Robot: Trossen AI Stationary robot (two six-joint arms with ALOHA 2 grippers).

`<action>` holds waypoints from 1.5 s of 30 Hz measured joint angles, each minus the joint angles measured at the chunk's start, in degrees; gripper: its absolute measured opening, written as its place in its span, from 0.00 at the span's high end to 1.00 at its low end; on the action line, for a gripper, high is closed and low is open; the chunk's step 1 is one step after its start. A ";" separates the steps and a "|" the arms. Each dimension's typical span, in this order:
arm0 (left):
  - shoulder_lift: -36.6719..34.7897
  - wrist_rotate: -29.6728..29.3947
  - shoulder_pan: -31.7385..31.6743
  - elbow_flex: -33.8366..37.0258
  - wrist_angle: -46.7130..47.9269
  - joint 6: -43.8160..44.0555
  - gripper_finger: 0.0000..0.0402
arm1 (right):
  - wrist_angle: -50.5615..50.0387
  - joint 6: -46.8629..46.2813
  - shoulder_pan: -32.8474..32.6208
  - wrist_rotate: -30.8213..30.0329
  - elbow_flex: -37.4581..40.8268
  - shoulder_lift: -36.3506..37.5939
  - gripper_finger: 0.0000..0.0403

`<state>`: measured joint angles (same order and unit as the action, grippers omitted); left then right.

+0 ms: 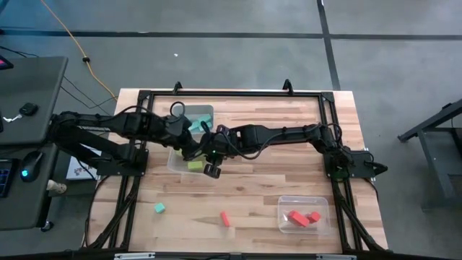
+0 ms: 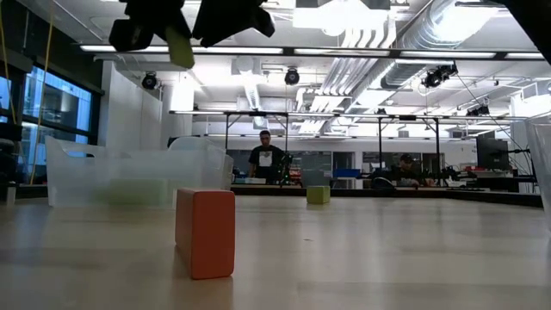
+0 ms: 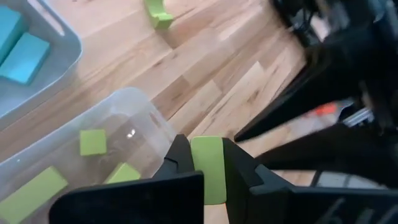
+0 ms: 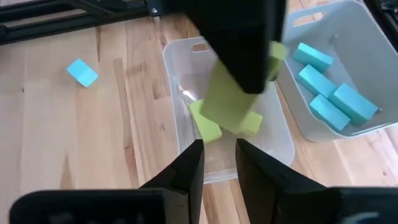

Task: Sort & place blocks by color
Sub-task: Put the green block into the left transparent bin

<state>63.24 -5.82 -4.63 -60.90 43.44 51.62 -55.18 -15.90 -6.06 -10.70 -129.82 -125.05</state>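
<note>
The left pincer (image 3: 208,171) is clamped on a lime green block (image 3: 208,168) and holds it up in the air, right over the edge of the clear bin (image 1: 175,163) where the other green blocks (image 4: 208,127) lie. I think it holds the block there so it can drop it in with its own color. The right pincer (image 4: 219,163) hangs close by, over the same bin, with its two fingers a little apart and nothing between them. The two arms are very near each other, so they could bump if one moves fast. Next to the green bin is another bin (image 4: 367,127) with cyan-blue blocks (image 4: 336,93) in it. A third bin (image 1: 323,214) near the front of the surface (image 1: 253,184) holds red-orange blocks (image 1: 303,217). Some blocks are not sorted yet: one cyan-blue block (image 1: 159,208) and one red-orange block (image 1: 225,219) sit out on the wood, well apart from the bins, and another green block (image 3: 159,14) lies loose too. People sit at desks far behind in the room
</note>
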 joint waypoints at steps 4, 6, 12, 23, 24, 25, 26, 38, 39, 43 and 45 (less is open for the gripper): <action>0.00 -0.95 0.08 0.00 2.93 -0.90 1.00 | 0.00 2.36 0.31 0.13 0.00 0.00 0.77; 0.00 -2.23 0.03 0.00 4.99 -1.43 1.00 | 0.00 2.95 0.55 0.11 0.00 0.00 0.73; 1.60 -4.22 0.03 0.00 12.77 -2.35 1.00 | -0.45 2.95 1.57 -1.35 0.02 0.22 0.61; 12.05 -4.50 -0.04 -0.02 16.86 -4.00 1.00 | -4.88 0.81 3.87 -0.96 0.02 3.61 0.58; 13.13 -4.17 -0.20 -0.02 17.58 -4.54 1.00 | -5.29 0.77 3.93 -1.01 0.02 3.87 0.58; 14.22 -3.97 -0.27 -0.02 17.78 -5.17 1.00 | -5.97 0.75 4.03 -1.09 0.02 4.19 0.58; 15.29 -3.50 -0.30 -0.02 17.56 -5.92 1.00 | -6.77 0.77 4.14 -1.27 0.02 4.38 0.58; 26.45 -1.81 -1.04 -0.02 18.68 -12.64 1.00 | -9.37 0.79 4.17 -2.02 0.02 4.50 0.58; 27.11 -1.81 -1.04 -0.02 18.76 -13.05 1.00 | -9.60 0.89 4.17 -2.30 0.02 4.46 0.58; 29.67 -1.84 -1.04 -0.02 19.35 -13.66 1.00 | -10.74 0.86 4.12 -2.25 0.04 4.42 0.58; 30.53 -1.78 -1.04 -0.02 19.64 -14.66 1.00 | -11.42 0.68 4.10 -2.31 0.04 4.42 0.58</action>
<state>93.78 -7.60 -5.67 -60.93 63.08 36.96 -66.60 -15.22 -1.96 -13.00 -129.78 -120.64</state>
